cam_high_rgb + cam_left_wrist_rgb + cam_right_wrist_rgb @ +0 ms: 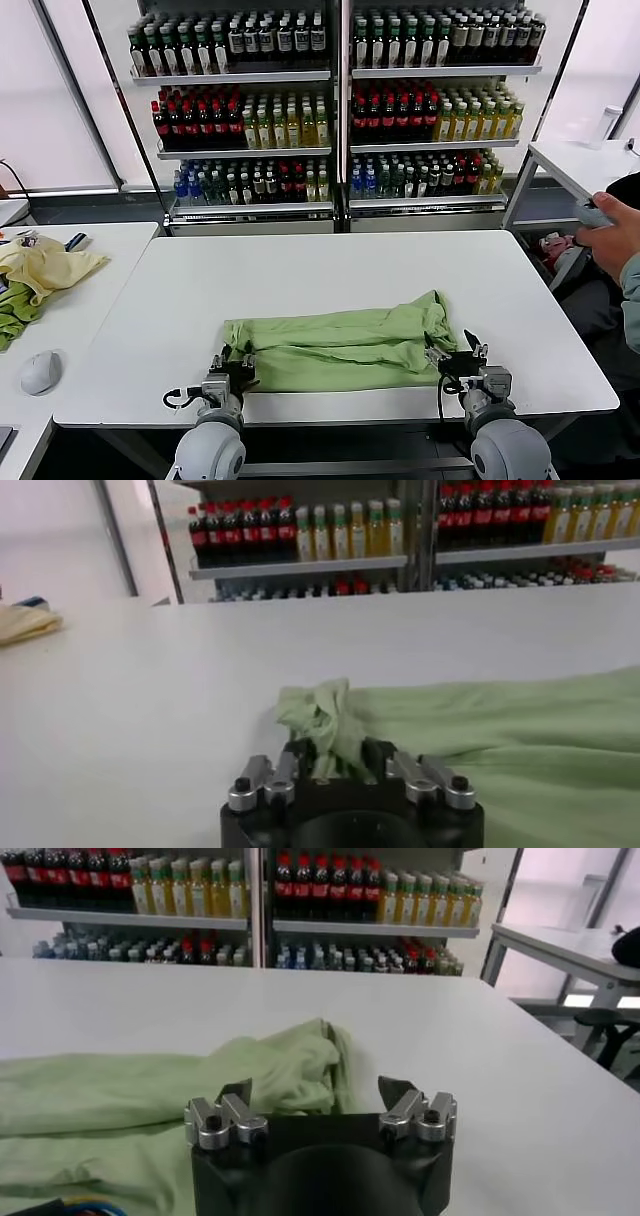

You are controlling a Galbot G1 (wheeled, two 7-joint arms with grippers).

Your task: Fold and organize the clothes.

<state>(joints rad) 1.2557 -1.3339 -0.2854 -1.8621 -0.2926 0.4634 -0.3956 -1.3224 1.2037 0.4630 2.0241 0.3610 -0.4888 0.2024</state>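
Left gripper (340,770) closing on polo shirt (340,345) left end | right gripper (320,1110) gaped empty at right end | shirt's long axis left-right, near tabletop (330,270) edge

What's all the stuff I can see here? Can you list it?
Shirt: one, sage green, folded into a long strip on the near part of the table.
Table: one, white, in the middle.
Yellow garment: one, pale yellow, on the side table to the left.
Green cloth: one, darker green, beside it.
Mouse: one, white, same side table.
Bottle shelves: two, behind the table.
Person's hand: one, far right.
Left gripper: closing on the shirt's left end.
Right gripper: open, at the shirt's right end.
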